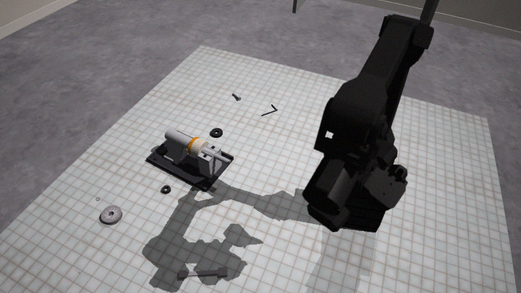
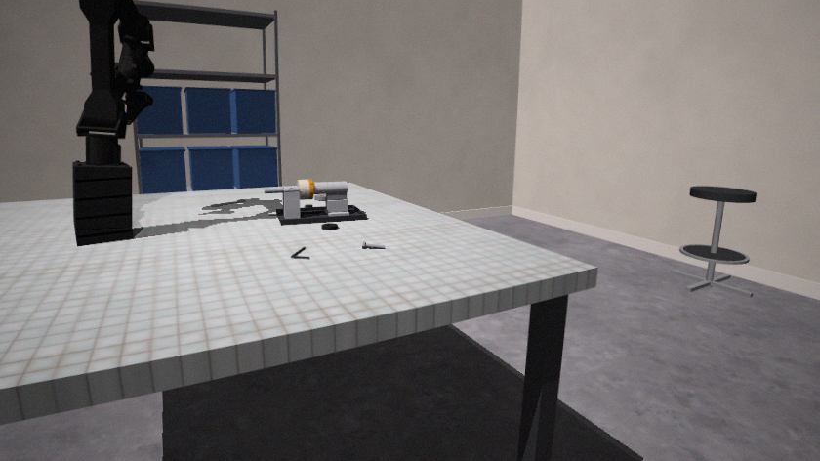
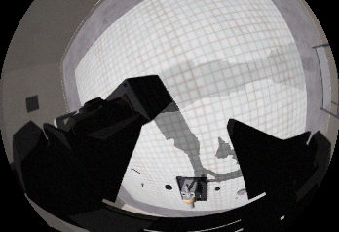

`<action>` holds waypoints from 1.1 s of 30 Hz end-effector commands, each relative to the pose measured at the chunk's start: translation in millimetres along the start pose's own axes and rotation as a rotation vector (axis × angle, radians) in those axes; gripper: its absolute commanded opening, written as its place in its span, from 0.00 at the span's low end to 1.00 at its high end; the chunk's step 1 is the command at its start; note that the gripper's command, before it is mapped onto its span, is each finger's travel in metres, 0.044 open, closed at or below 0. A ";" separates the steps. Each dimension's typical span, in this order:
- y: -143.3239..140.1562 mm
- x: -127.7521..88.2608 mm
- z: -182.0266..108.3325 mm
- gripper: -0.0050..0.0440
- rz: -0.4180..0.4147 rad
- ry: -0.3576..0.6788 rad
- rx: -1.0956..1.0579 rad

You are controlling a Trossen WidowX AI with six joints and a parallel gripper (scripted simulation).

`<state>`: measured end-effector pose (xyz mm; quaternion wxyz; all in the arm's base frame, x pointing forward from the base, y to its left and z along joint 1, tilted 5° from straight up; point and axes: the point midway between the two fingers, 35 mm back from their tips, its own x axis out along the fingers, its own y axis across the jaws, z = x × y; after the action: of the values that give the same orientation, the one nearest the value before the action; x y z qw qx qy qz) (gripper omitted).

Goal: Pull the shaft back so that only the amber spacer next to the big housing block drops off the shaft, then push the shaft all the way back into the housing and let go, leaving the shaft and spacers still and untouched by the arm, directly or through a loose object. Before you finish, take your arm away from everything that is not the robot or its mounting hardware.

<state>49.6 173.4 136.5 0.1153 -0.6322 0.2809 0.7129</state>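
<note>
The fixture stands on a black baseplate (image 1: 189, 162) near the middle of the tiled table. A grey shaft (image 1: 177, 136) runs through the big grey housing block (image 1: 175, 151) and a smaller support block (image 1: 209, 159). The amber spacer (image 1: 192, 141) sits on the shaft right next to the housing, with a white spacer (image 1: 200, 146) beside it. The fixture also shows in the exterior view (image 2: 317, 198) and small in the wrist view (image 3: 190, 189). My gripper (image 3: 187, 122) is open and empty. It hangs high on the folded arm (image 2: 111, 67), far from the fixture.
Loose parts lie around: two black washers (image 1: 216, 132) (image 1: 165, 189), a grey disc (image 1: 111, 214), a bolt (image 1: 236, 97), a hex key (image 1: 270, 110) and a dumbbell-shaped bar (image 1: 201, 272). A shelf with blue bins (image 2: 205, 135) stands behind the table.
</note>
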 end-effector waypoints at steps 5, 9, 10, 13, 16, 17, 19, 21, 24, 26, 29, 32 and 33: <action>0.0 0.0 0.0 0.92 0.000 0.000 0.000; 0.0 0.0 0.0 0.92 0.000 0.000 0.000; 0.0 0.0 0.0 0.92 0.000 0.000 0.000; 0.0 0.0 0.0 0.92 0.000 0.000 0.000; 0.0 0.0 0.0 0.92 0.000 0.000 0.000; 0.0 0.0 0.0 0.92 0.000 0.000 0.000; -5.6 -0.6 -5.0 1.00 -0.008 -0.010 0.069; -20.4 -2.0 -20.3 1.00 -0.027 -0.040 0.258; -43.1 -3.8 -50.1 1.00 -0.047 -0.070 0.466; -55.7 -4.5 -69.6 1.00 -0.064 -0.089 0.593; -69.0 -4.7 -95.0 1.00 -0.087 -0.115 0.788; -77.7 -4.2 -116.9 1.00 -0.106 -0.139 0.984; -77.7 -4.2 -116.9 1.00 -0.106 -0.139 0.984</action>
<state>167.0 177.1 118.5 0.4068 -0.5011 0.5096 0.5690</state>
